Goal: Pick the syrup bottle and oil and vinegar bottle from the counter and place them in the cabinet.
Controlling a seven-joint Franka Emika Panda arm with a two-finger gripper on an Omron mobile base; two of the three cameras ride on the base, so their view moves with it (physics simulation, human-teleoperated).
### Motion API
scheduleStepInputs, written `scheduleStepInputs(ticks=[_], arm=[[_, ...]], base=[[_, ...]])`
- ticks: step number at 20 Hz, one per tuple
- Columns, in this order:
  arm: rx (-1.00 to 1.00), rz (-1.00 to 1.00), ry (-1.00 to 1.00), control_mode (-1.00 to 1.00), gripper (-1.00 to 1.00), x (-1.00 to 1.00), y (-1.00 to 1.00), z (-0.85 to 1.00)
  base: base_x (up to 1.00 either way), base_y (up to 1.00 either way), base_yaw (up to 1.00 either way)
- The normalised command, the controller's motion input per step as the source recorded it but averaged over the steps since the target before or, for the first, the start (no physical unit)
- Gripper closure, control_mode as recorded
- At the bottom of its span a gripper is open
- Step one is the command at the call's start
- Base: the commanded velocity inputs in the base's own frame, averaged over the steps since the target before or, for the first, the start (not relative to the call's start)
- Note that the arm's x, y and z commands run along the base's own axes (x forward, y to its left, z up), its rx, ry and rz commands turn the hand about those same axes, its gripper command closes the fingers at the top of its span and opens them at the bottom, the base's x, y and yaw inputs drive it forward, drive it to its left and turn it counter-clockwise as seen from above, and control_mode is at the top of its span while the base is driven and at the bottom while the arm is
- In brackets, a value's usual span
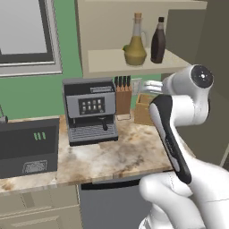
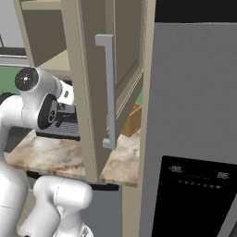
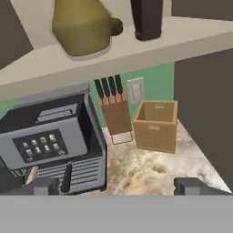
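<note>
Left base view shows both bottles standing upright on the shelf of the cabinet (image 1: 107,62), above the coffee machine (image 1: 90,112). The oil and vinegar bottle (image 1: 135,42) is on the left and the syrup bottle (image 1: 158,41) is just beside it on the right, slightly apart. A small green thing lies on the shelf against the left side of the oil bottle's belly — I cannot tell what it is.

Below the shelf, the counter (image 1: 129,154) carries the coffee machine, and to the right of the machine stands a knife block (image 1: 123,98), then a woven basket (image 1: 144,109) further right. To the left of the machine there is a dark sink with green marks (image 1: 27,150).

Hand view looks at the coffee machine from in front of and above the shelf. The gripper (image 3: 116,185) is empty, its two finger tips (image 3: 44,185) set wide apart, holding nothing. The knife block and basket stand right of the machine, with a wall socket (image 3: 135,90) behind them.

Right base view — the open cabinet door (image 2: 90,92) with its grey handle (image 2: 108,90) stands in front and hides part of the counter; a grey fridge (image 2: 194,129) is on the right.
</note>
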Motion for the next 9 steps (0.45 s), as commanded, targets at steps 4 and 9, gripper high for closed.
scheduleStepInputs(ticks=[4, 9], arm=[[0.13, 0.01, 0.3, -1.0, -1.0, -0.35, 0.05, -1.0], [0.13, 0.03, 0.31, -1.0, -1.0, -0.16, 0.0, -1.0]], base=[[0.0, 0.0, 0.0], [0.0, 0.0, 0.0]])
